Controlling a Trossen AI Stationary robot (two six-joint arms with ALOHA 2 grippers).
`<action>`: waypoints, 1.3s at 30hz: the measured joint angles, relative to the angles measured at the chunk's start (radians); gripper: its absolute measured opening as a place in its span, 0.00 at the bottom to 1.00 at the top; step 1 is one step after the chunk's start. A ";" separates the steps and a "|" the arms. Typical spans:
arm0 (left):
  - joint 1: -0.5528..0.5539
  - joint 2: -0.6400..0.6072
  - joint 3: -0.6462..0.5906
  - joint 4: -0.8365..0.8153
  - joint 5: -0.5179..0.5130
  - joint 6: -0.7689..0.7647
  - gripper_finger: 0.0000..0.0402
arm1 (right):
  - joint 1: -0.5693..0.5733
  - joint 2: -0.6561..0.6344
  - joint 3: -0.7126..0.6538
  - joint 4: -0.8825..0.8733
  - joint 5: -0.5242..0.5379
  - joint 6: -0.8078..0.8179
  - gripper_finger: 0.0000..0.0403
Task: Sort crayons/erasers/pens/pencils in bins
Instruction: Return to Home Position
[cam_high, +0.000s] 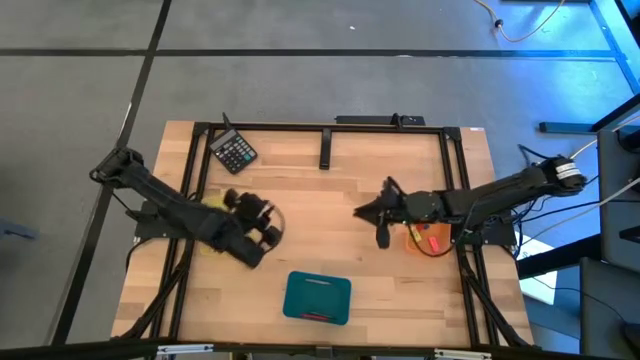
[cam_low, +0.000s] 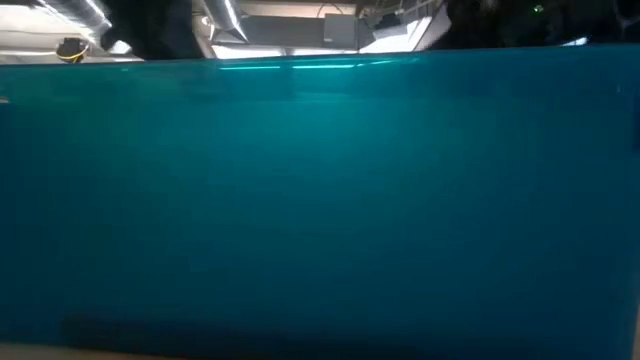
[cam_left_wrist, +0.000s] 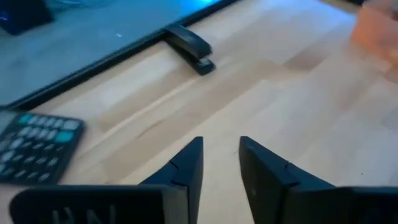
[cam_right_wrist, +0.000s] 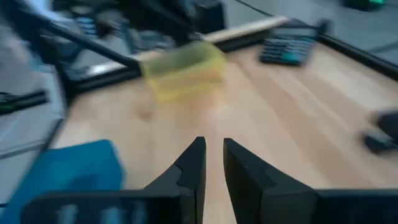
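Overhead, no brand or label can be read anywhere; the black calculator (cam_high: 235, 152) at the far left corner of the pale wooden table (cam_high: 320, 200) shows only rows of keys, and the white marks on the left wrist housing are too cut off to make out. A wide, flat teal plastic bin (cam_high: 317, 298) sits near the front edge at the middle, with one long reddish stick (cam_high: 318, 317) lying along its near side and a thin pale stick (cam_high: 318, 282) near its far side; pen or pencil, I cannot tell. The translucent yellow bin (cam_right_wrist: 185, 70) stands at the left, mostly under the left arm in the high view. The orange bin (cam_high: 424, 241) sits close to the right edge under the right arm, holding a small red chunky eraser (cam_high: 433, 243). A dark stapler-like bar (cam_high: 325, 150) lies at the far middle. The left gripper (cam_left_wrist: 219, 163) hangs over bare wood left of centre, fingers a narrow gap apart and empty. The right gripper (cam_right_wrist: 209, 163) hangs over bare wood right of centre, its fingers nearly together, holding nothing. Between the two grippers the middle of the table is open wood. The low view is filled by the teal bin's wall
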 joint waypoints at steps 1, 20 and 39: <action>0.027 0.000 -0.008 0.058 0.021 0.074 0.23 | 0.002 0.029 0.000 0.051 -0.027 -0.007 0.15; 0.296 -0.035 -0.242 0.982 0.466 0.991 0.16 | -0.059 0.044 0.000 0.197 -0.167 -0.353 0.15; 0.634 -0.399 -0.627 1.423 0.820 1.241 0.01 | -0.251 -0.576 0.000 -0.228 -0.422 -0.512 0.15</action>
